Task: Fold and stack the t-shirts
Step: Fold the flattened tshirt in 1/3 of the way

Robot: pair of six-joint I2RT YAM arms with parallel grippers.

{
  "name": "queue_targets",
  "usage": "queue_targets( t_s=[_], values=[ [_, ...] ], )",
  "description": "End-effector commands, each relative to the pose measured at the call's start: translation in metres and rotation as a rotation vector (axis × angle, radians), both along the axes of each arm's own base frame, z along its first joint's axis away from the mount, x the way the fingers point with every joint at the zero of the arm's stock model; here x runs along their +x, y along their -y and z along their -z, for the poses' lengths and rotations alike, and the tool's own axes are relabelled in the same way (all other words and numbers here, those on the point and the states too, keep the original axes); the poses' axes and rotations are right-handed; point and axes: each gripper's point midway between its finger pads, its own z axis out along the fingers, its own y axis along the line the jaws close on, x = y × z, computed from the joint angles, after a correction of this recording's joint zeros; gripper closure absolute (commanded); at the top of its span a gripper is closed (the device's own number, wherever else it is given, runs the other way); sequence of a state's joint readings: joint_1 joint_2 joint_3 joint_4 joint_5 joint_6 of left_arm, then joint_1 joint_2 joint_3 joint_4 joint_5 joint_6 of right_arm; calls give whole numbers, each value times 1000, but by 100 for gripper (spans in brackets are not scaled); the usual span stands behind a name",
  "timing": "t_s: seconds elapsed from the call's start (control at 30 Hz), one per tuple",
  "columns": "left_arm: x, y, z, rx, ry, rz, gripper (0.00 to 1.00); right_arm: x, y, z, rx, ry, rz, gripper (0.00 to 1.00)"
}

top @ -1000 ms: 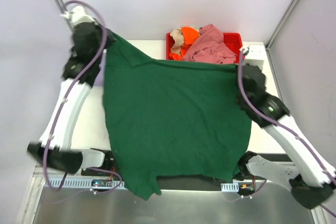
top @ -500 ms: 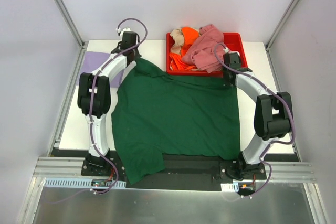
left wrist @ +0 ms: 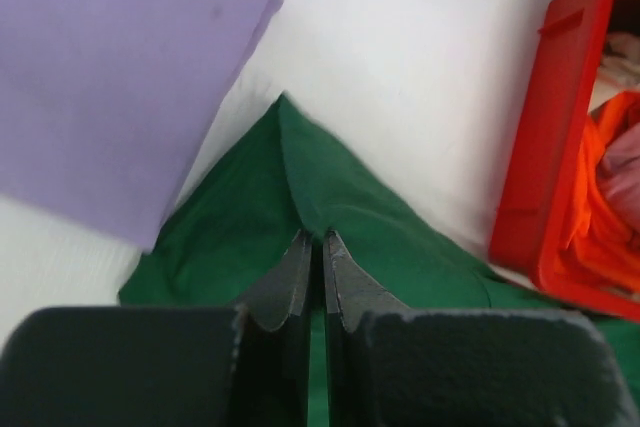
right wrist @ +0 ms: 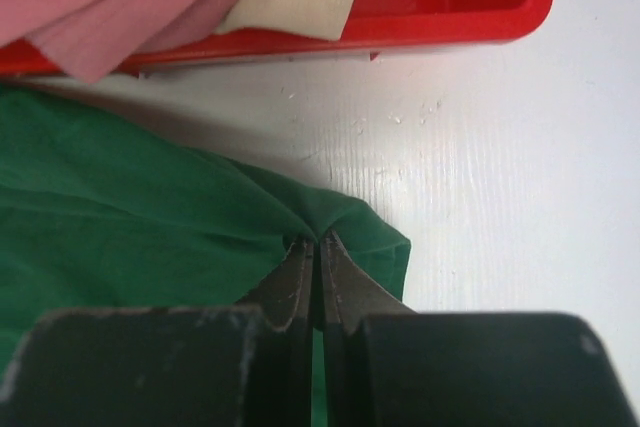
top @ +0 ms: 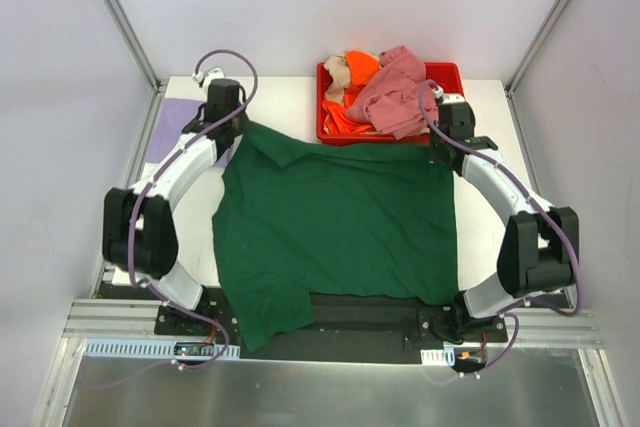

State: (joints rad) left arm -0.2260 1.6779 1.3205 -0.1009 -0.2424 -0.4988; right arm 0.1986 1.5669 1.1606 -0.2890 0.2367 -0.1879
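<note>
The dark green t-shirt (top: 335,227) lies spread over the middle of the table, its near edge hanging over the front. My left gripper (top: 236,134) is shut on its far left corner (left wrist: 300,177). My right gripper (top: 440,150) is shut on its far right corner (right wrist: 345,222). A folded lavender shirt (top: 170,127) lies flat at the far left and shows in the left wrist view (left wrist: 110,77). Pink (top: 395,92), orange (top: 358,67) and beige (top: 338,72) shirts are heaped in the red tray (top: 448,73).
The red tray stands at the back centre, just beyond the green shirt's far edge; it shows in the left wrist view (left wrist: 545,147) and the right wrist view (right wrist: 440,7). Bare white table (top: 495,187) lies right of the shirt. Frame posts rise at both back corners.
Both arms came down from holding the green shirt raised and laid it on the table. Since half a second ago both grippers drew slightly apart and nearer, pulling the far edge taut.
</note>
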Motion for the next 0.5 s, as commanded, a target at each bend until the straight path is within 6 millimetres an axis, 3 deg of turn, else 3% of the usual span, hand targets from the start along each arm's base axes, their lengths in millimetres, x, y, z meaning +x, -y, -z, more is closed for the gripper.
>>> queue_targets(
  t_s=[0.0,0.3,0.47],
  values=[
    [-51,-11,-3,-14,-23,-69,100,-21,-3,-19,40,39,-38,99],
    [-155,-20,18,-59,-136,-160,100,-59,-7,-22,96,60,-76,99],
    [-195,-26,14,-73,-130,-230,100,-72,-6,-24,103,82,-81,99]
  ],
)
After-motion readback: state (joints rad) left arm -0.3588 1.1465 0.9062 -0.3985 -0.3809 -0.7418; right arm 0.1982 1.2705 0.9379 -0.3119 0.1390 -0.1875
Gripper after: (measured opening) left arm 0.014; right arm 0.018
